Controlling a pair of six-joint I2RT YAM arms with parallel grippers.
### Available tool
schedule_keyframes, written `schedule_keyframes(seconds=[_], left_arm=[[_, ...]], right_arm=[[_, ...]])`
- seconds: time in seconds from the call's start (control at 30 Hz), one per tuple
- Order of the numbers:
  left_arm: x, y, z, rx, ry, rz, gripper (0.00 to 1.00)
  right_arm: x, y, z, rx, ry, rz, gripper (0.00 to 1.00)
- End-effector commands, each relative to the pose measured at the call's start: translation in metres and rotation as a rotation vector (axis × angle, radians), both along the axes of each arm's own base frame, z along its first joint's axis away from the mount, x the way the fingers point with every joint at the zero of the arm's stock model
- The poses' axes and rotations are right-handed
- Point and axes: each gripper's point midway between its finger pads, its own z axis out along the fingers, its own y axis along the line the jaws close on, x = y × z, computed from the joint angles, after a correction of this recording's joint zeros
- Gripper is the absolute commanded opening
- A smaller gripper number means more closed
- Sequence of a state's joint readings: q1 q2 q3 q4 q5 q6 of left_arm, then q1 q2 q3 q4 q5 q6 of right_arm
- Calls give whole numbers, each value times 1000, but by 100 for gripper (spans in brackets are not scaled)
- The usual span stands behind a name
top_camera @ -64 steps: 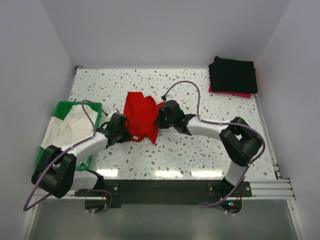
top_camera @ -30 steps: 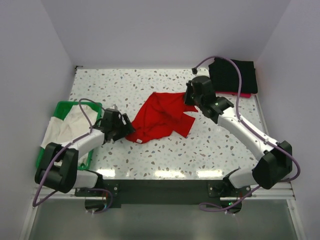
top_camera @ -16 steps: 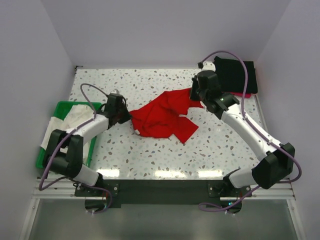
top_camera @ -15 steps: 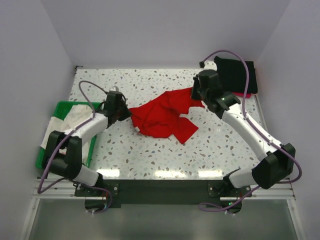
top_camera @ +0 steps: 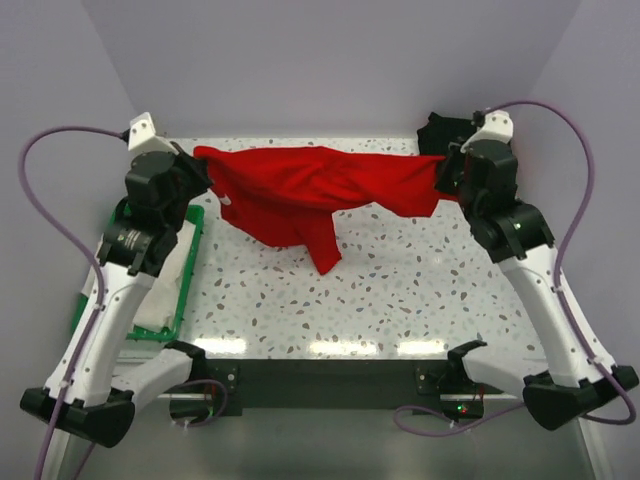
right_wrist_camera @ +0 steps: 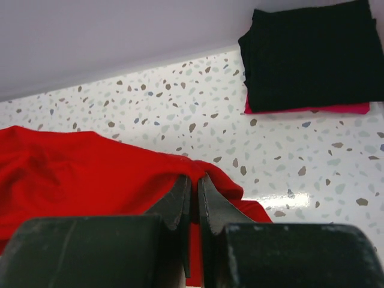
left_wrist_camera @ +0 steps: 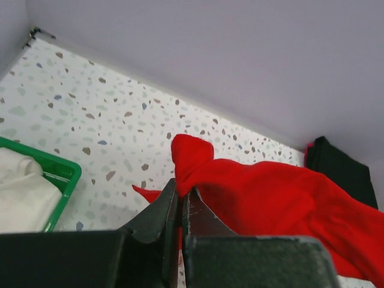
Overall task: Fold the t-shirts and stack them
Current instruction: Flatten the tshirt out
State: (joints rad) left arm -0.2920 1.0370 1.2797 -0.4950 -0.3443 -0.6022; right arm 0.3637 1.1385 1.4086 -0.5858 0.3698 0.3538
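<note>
Both arms are reaching up high and stretching the red shirt [top_camera: 300,190] out between them, up off the table [top_camera: 400,300]. The left end effector [left_wrist_camera: 180,201] is clamping tight on a bunched corner of it, with a little knob of cloth poking up past the fingertips in the left wrist view. The right end effector [right_wrist_camera: 194,187] is pinching the opposite end the same way, jaws closed on the fabric. The top edge is running pretty taut from one grip to the other, close along the back wall [top_camera: 320,60]. The lower edge is sagging, and one flap is hanging down toward the middle of the table; can't tell if its tip is touching the surface.

Room-wise, a wide band of speckled table is showing between that hanging flap and the near edge where the bases are sitting. On the left side, the green basket [left_wrist_camera: 36,156] is sitting with the white shirt [left_wrist_camera: 21,195] lying crumpled in it, under the left arm. In the far right corner the black stack [right_wrist_camera: 312,54] is sitting folded, with a pink layer [right_wrist_camera: 306,109] peeking out under its near edge. The right grip is hovering just in front of that stack. In the right wrist view a strip of table is showing between the red cloth and the stack.
</note>
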Motion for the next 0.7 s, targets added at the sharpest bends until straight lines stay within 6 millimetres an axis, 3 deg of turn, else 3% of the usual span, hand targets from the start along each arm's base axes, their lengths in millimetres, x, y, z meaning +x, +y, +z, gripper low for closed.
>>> schedule_keyframes(seconds=[0.0, 0.13, 0.2, 0.27, 0.33, 0.47, 0.53, 0.57, 0.6, 0.63, 0.67], left_arm=[[-34, 31, 50, 57, -94, 83, 0], [-60, 39, 90, 41, -187, 87, 0], [-68, 41, 106, 33, -224, 80, 0], [-70, 40, 118, 28, -254, 73, 0], [-58, 38, 113, 46, -237, 76, 0], [-8, 19, 101, 73, -199, 39, 0], [37, 2, 78, 93, -133, -12, 0], [53, -3, 82, 85, -148, -32, 0], [88, -14, 52, 91, -75, -74, 0], [106, -18, 41, 89, -52, -91, 0], [140, -26, 18, 95, -11, -114, 0]], right_arm=[[-29, -25, 41, 1, -91, -59, 0], [-60, -37, 62, 29, -149, -69, 0], [-68, -40, 61, 34, -148, -69, 0], [-72, -41, 58, 36, -145, -68, 0], [-67, -40, 53, 30, -134, -72, 0], [-41, -31, 29, 4, -74, -78, 7], [-14, -23, 9, -18, -15, -89, 16], [-2, -20, 1, -24, 11, -90, 32], [18, -17, -19, -30, 67, -94, 43], [30, -15, -31, -18, 101, -92, 53], [41, -16, -37, -2, 118, -94, 72]])
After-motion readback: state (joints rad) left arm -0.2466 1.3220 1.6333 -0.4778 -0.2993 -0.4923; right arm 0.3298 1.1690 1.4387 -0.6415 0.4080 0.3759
